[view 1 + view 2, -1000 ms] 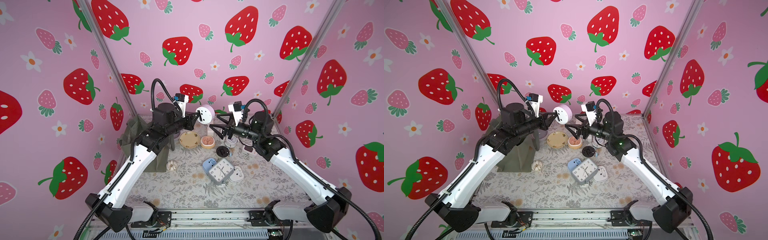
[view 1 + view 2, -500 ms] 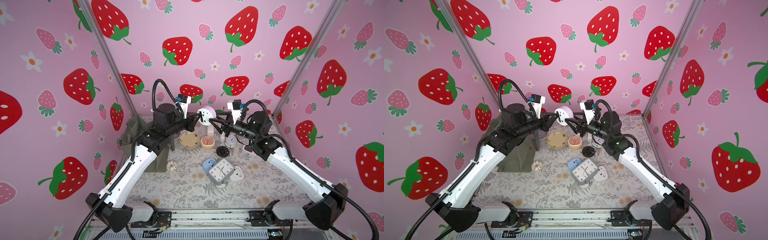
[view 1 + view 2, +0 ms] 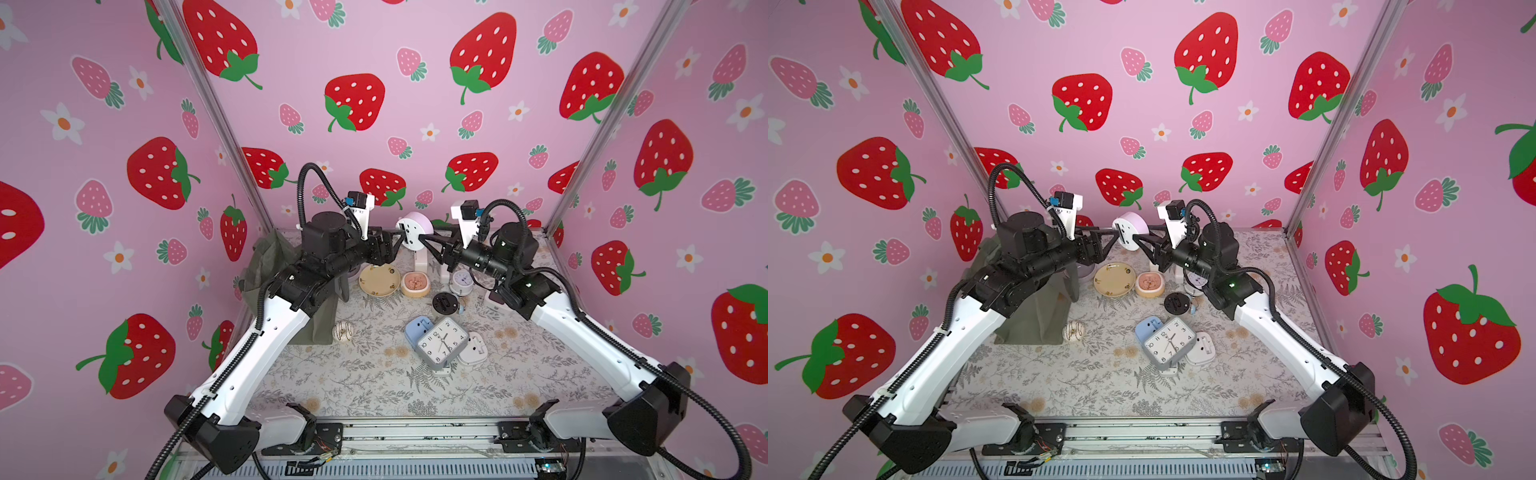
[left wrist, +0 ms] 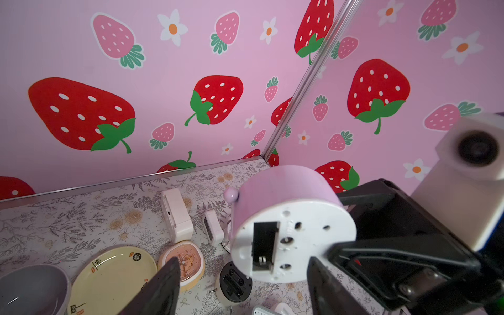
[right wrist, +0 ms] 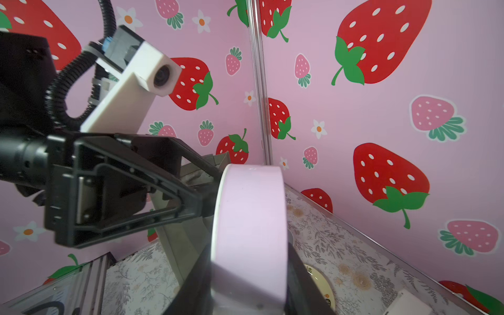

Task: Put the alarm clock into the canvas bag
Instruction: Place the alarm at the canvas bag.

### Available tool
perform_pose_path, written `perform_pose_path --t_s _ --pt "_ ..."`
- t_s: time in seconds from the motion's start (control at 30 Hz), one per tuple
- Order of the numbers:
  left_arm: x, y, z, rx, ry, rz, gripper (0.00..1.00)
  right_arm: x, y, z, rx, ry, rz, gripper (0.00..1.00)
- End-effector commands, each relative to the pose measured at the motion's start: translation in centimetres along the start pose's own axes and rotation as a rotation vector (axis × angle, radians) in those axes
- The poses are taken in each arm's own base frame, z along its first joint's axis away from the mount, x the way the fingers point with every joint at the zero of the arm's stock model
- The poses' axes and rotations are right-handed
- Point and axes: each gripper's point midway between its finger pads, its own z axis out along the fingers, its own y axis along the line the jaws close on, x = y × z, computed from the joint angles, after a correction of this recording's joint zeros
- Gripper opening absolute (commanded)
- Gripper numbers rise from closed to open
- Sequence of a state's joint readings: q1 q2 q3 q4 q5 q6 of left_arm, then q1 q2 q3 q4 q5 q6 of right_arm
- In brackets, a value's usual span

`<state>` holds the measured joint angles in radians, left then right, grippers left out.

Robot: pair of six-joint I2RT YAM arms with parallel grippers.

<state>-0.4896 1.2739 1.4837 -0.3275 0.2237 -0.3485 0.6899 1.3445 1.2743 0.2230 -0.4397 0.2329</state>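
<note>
The pink alarm clock [image 3: 412, 232] hung in mid-air at upper centre of both top views, clamped across its 2 flat faces by the right gripper [image 5: 246, 291]. The left gripper [image 4: 241, 268] stood with jaws wide about it, which looked like a handover. Next, the left gripper would likely need to close on it and the right arm back off so the clock could travel to the canvas bag [image 3: 268, 259] at left centre.
</note>
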Motion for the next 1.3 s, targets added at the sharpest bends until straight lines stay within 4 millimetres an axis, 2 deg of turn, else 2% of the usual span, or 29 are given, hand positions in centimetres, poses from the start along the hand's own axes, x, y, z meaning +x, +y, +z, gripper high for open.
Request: perform_pose_path --t_s 0.0,0.07,0.17,0.33,0.43,0.5,0.67,0.87,0.97,1.17,1.27 --pt "-1.4 0.2 -2.4 -0.049 -0.005 -0.159 0.8 -3.1 0.3 -1.5 0.049 -0.067 -0.171 0.22" --pt "-1.4 1.2 -3.6 -0.113 0.026 -0.299 0.8 -3.3 0.3 -1.9 0.061 -0.066 -0.245 0.21" --pt "-2.0 0.9 -4.6 -0.09 0.063 -0.544 0.81 -3.1 1.0 -2.4 0.076 -0.054 -0.432 0.19" --pt "-0.7 0.0 -4.6 -0.05 0.235 -0.932 0.84 -0.9 4.2 -3.2 0.035 -0.078 -0.94 0.18" --pt "-0.3 -1.6 -4.1 0.018 0.319 -1.079 0.86 -0.2 5.1 -3.6 0.043 -0.125 -1.14 0.2" --pt "0.1 -2.4 -4.1 0.038 0.353 -1.153 0.86 -0.1 5.3 -3.2 0.053 -0.122 -1.205 0.2" --pt "1.6 -3.1 -5.3 0.015 0.412 -1.215 0.9 0.7 5.8 -2.5 0.048 -0.123 -1.339 0.2" --pt "2.8 -3.4 -4.3 0.039 0.428 -1.255 0.87 0.8 6.8 -2.2 0.047 -0.167 -1.434 0.21" --pt "2.4 -3.4 -3.4 0.077 0.4 -1.269 0.86 0.8 7.6 -2.0 0.03 -0.189 -1.448 0.22" --pt "3.1 -3.1 -2.7 0.072 0.417 -1.282 0.73 0.8 8.7 -1.5 0.018 -0.213 -1.44 0.23" --pt "2.5 -3.1 -2.3 0.093 0.397 -1.283 0.58 0.9 8.9 -1.3 0.019 -0.211 -1.439 0.23"
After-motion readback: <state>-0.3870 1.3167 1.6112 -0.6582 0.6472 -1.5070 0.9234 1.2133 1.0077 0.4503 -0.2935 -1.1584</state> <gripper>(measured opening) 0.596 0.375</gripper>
